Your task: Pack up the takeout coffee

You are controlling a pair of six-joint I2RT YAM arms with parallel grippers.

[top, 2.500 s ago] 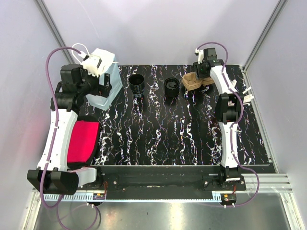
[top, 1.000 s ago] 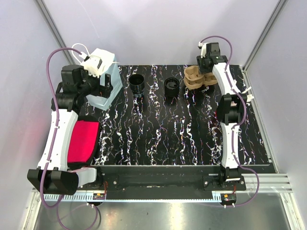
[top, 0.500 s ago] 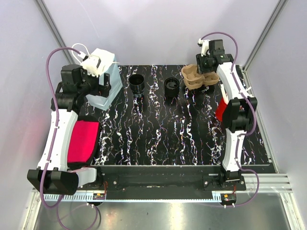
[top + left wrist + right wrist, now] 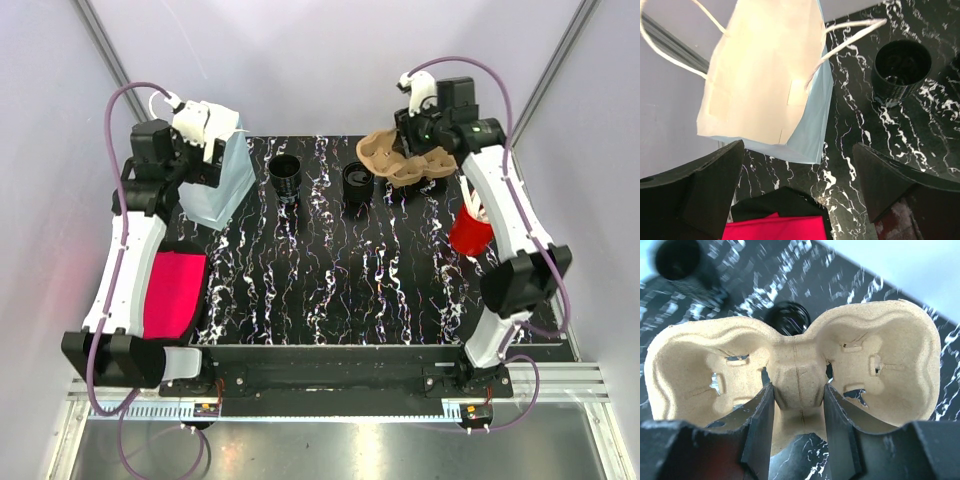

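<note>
A brown pulp cup carrier (image 4: 400, 158) (image 4: 715, 355) with two wells hangs tilted above the back right of the table. My right gripper (image 4: 420, 135) (image 4: 797, 390) is shut on its middle ridge. Two black coffee cups (image 4: 285, 177) (image 4: 357, 182) stand at the back middle; the right wrist view shows them (image 4: 677, 260) (image 4: 787, 317) beyond the carrier. A white and light blue paper bag (image 4: 222, 180) (image 4: 765, 75) stands open at the back left. Just in front of it my left gripper (image 4: 188, 158) (image 4: 797, 147) hangs open, holding nothing.
A red cup (image 4: 468, 235) with something white in it stands near the right edge, by the right arm. A red and black flat thing (image 4: 172, 295) (image 4: 775, 229) lies at the table's left edge. Grey walls close in the back and sides.
My right gripper has lifted the carrier off the table and swung it left toward the cups, baring the red cup. The left gripper has risen a little by the bag.
</note>
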